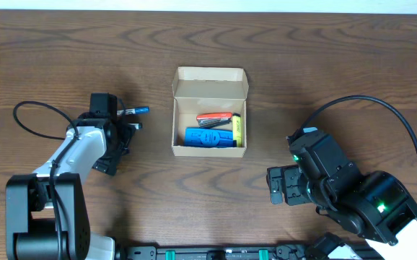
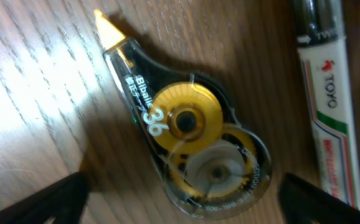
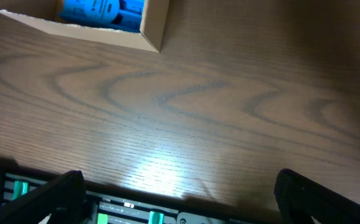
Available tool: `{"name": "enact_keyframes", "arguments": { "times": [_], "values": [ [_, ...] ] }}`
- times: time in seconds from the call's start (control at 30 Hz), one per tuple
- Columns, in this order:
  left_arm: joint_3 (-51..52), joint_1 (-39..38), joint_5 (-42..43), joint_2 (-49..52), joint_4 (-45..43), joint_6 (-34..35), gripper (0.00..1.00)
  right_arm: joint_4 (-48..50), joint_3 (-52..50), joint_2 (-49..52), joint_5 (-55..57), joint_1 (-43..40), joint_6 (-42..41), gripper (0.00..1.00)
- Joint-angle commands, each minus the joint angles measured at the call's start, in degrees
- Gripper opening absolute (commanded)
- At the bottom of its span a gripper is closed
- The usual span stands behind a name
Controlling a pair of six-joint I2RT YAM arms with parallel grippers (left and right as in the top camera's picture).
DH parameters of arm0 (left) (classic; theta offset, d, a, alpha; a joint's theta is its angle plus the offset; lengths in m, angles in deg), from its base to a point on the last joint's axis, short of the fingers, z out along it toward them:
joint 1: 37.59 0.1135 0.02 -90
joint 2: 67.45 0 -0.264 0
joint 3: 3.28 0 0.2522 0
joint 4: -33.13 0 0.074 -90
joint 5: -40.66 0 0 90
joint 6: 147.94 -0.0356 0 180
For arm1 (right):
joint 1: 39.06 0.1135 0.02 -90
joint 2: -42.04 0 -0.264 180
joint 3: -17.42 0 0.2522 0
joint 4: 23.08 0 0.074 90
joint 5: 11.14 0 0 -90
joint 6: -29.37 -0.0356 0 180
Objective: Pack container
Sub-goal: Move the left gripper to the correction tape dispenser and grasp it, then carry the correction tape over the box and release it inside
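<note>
2 sets of jaws stand apart, neither clamped on anything. The left gripper [image 2: 186,205] hovers over a correction tape [image 2: 192,149], whose round end lies between its fingers, with a TOYO marker [image 2: 329,118] just beside. The container [image 1: 210,85] sits mid-table with its flap lid open, holding a blue item, a red-and-black one and a yellow one; it is well apart from the left jaws and near, not between, those of the right gripper [image 3: 180,199], whose camera catches only 2 corners [image 3: 152,25]. I judge it light, thin-walled and easily crushed or slid on the wood; pinch 1 side wall near a corner, gently.
</note>
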Motion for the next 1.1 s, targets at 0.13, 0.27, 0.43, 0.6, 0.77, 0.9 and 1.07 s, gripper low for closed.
{"name": "enact_keyframes", "arguments": {
  "times": [0.13,0.27,0.43,0.6,0.77,0.9,1.07],
  "values": [
    [0.48,1.57,0.59,2.19,-1.07,1.22,0.78,-0.07,-0.02,0.02,0.00,0.48,-0.44,0.99],
    [0.48,3.13,0.83,2.19,-0.76,0.17,0.69,-0.07,-0.02,0.02,-0.02,0.48,-0.44,0.99],
    [0.48,3.50,1.05,2.19,-0.20,-1.05,0.57,-0.07,-0.02,0.02,-0.02,0.48,-0.44,0.99],
    [0.46,3.45,1.14,2.16,0.81,-2.62,0.51,-0.07,-0.02,0.02,0.00,0.48,-0.44,0.99],
    [-0.59,3.39,3.04,0.57,3.98,-5.20,0.40,-0.07,-0.02,0.02,0.00,0.48,-0.44,0.99],
    [-3.13,2.67,2.03,-3.98,8.46,-8.52,0.32,-0.07,-0.02,0.02,-0.02,0.48,-0.44,0.99],
    [-6.91,-0.92,-0.68,-12.70,11.26,-14.71,0.21,-0.07,-0.02,0.02,-0.02,0.48,-0.42,0.99]
  ]
}}
